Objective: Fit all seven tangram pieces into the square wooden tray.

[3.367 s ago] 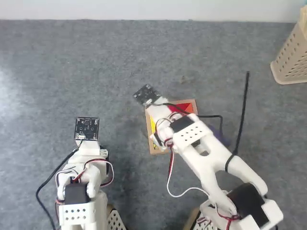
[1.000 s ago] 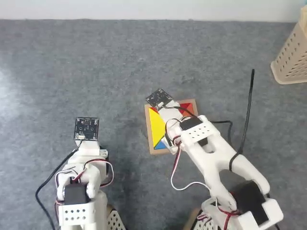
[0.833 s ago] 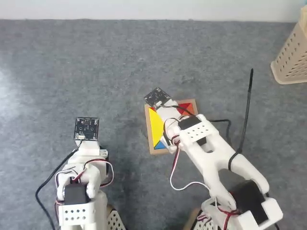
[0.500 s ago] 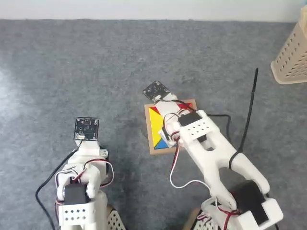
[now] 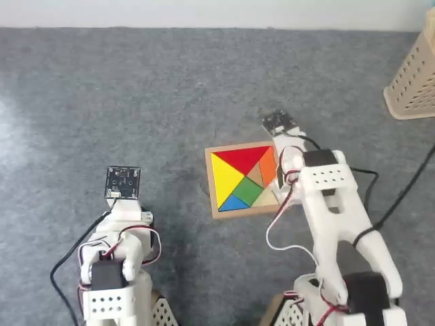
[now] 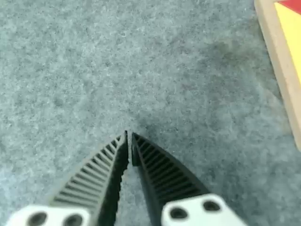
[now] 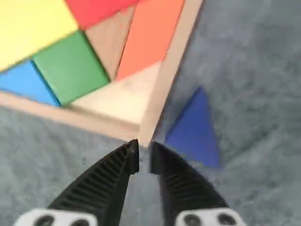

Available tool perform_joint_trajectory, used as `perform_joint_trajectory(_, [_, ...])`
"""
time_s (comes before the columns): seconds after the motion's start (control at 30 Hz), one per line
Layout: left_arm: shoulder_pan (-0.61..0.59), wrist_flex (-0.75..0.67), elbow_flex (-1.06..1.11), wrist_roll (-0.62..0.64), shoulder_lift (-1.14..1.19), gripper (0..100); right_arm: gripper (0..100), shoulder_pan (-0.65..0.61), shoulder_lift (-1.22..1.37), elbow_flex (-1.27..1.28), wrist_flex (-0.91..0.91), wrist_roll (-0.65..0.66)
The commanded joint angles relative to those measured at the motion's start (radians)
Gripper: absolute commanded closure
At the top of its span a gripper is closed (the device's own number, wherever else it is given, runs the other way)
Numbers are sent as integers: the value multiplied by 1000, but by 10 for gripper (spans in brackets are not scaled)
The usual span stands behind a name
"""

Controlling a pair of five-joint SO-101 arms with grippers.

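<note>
The square wooden tray lies mid-table and holds red, yellow, light blue, green, brown and orange pieces. A bare triangular gap shows in its near right corner. On the carpet just outside that corner lies a dark blue triangle. My right gripper hovers at the tray's corner beside this triangle, shut, with nothing between the fingers. The right arm stands over the tray's right side. Shut and holding nothing, my left gripper is over the carpet, left of the tray's rim.
A beige slatted basket stands at the far right edge. Grey carpet covers the whole table, with open room to the left and behind the tray. The left arm sits near the front left.
The right arm has swung right, off the middle of the tray, uncovering the pieces in it. The left arm has not moved.
</note>
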Motion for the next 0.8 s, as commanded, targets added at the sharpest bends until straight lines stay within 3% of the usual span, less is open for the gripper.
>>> perform_joint_trajectory(0.0, [6, 3, -12, 8, -15, 988, 846, 18, 5, -51, 19, -11])
perform_joint_trajectory(0.17, [6, 3, -12, 8, -15, 988, 850, 24, 18, -49, 25, -31])
perform_joint_trajectory(0.3, [6, 3, -12, 8, -15, 988, 850, 77, 18, -44, 27, 78])
perform_joint_trajectory(0.5, [6, 3, -12, 8, -15, 988, 847, 91, 18, 6, -16, 115])
perform_joint_trajectory(0.67, [6, 3, -12, 8, -15, 988, 752, 97, 18, 64, -87, 140])
perform_joint_trajectory(0.77, [6, 3, -12, 8, -15, 988, 747, 93, 18, 72, -97, 141])
